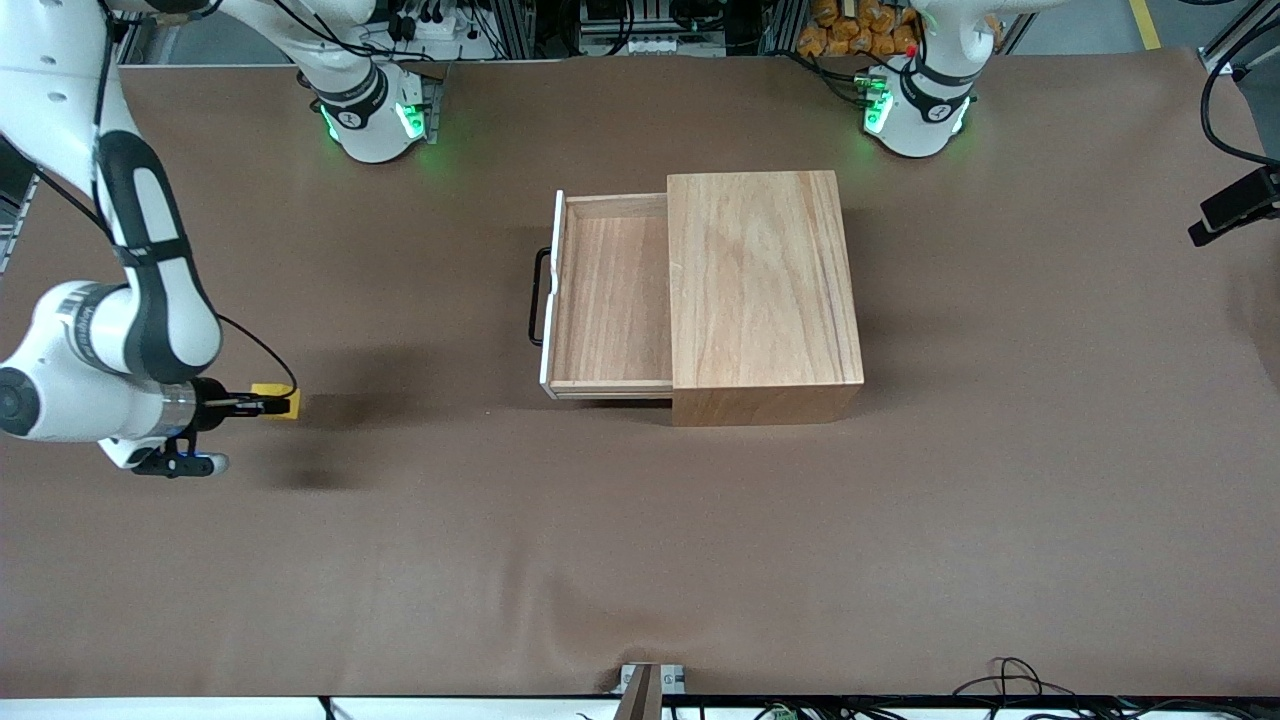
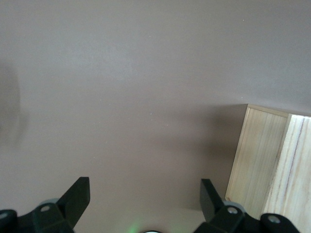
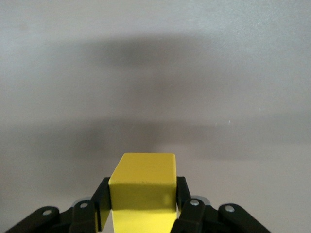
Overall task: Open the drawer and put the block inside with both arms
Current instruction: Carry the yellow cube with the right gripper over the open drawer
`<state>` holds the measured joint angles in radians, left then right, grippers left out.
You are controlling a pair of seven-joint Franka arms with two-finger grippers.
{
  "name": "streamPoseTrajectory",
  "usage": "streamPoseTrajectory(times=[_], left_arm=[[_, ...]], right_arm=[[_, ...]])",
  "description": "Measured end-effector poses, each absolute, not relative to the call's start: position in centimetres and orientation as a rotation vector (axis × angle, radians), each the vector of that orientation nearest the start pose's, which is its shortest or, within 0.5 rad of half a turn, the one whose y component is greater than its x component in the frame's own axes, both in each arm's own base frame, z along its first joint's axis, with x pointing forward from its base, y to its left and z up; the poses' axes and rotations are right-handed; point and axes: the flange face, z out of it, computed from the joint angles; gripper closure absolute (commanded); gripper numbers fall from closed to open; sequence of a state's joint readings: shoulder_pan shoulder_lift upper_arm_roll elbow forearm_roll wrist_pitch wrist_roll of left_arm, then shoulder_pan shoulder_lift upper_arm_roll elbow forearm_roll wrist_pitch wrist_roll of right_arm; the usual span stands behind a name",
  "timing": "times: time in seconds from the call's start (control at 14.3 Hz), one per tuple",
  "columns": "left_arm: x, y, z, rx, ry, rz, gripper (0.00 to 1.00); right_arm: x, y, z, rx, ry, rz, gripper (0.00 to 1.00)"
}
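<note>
Looked like a robotics lab test cell, not a home or shop. Two white Franka arms [image 1: 110, 300] were bolted at the table's [image 1: 640, 560] edge, bases [image 1: 375, 120] glowing green. The bench was covered in plain brown matting. Aluminium framing [image 1: 520, 30] and loose black cables [image 1: 1010, 680] ran along the table's edges. The left arm's black gripper hung over that arm's end of the table.

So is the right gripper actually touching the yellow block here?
Touching. The right wrist view shows the right gripper with a finger pressed flat against each side of the block, no gap on either side.
</note>
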<state>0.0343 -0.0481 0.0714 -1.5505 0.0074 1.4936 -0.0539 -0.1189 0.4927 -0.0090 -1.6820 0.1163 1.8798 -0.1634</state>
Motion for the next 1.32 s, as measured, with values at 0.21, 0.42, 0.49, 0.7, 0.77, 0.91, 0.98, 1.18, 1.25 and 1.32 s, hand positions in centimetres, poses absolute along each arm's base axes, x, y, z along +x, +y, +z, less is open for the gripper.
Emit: streamPoseTrajectory(times=[0.21, 0.42, 0.49, 0.7, 0.77, 0.91, 0.98, 1.18, 1.25, 1.32], left_arm=[[52.8, 5.7, 65.7, -3.128, -0.248, 0.004, 0.00], [52.9, 5.3, 65.8, -3.128, -0.237, 0.001, 0.00], [52.9, 5.2, 65.8, -3.128, -0.234, 0.001, 0.00], [52.9, 5.1, 65.8, -3.129, -0.230, 0.002, 0.00], [52.9, 5.0, 65.8, -3.129, -0.228, 0.002, 0.00], [52.9, 4.9, 65.8, -3.129, -0.225, 0.002, 0.00], [52.9, 4.9, 65.8, -3.129, -0.224, 0.003, 0.00], [52.9, 4.9, 65.8, -3.129, -0.224, 0.003, 0.00], [52.9, 4.9, 65.8, -3.129, -0.224, 0.003, 0.00], [52.9, 4.9, 65.8, -3.129, -0.224, 0.003, 0.00]], right_arm=[[62.7, -1.6, 37.7, -2.958, -0.123, 0.407, 0.67], [60.3, 5.9, 45.8, -2.955, -0.243, 0.335, 0.66], [59.5, 7.9, 47.8, -2.942, -0.263, 0.308, 0.66], [57.4, 13.8, 50.8, -2.905, -0.360, 0.257, 0.63], [56.8, 16.5, 50.9, -2.903, -0.412, 0.241, 0.63], [55.1, 22.9, 50.3, -2.926, -0.441, 0.214, 0.63], [54.1, 25.8, 49.8, -2.963, -0.408, 0.201, 0.63], [51.2, 33.8, 47.6, -3.051, -0.222, 0.153, 0.64], [50.5, 35.8, 46.6, -3.064, -0.165, 0.149, 0.64], [49.9, 37.3, 45.5, -3.074, -0.120, 0.153, 0.64]])
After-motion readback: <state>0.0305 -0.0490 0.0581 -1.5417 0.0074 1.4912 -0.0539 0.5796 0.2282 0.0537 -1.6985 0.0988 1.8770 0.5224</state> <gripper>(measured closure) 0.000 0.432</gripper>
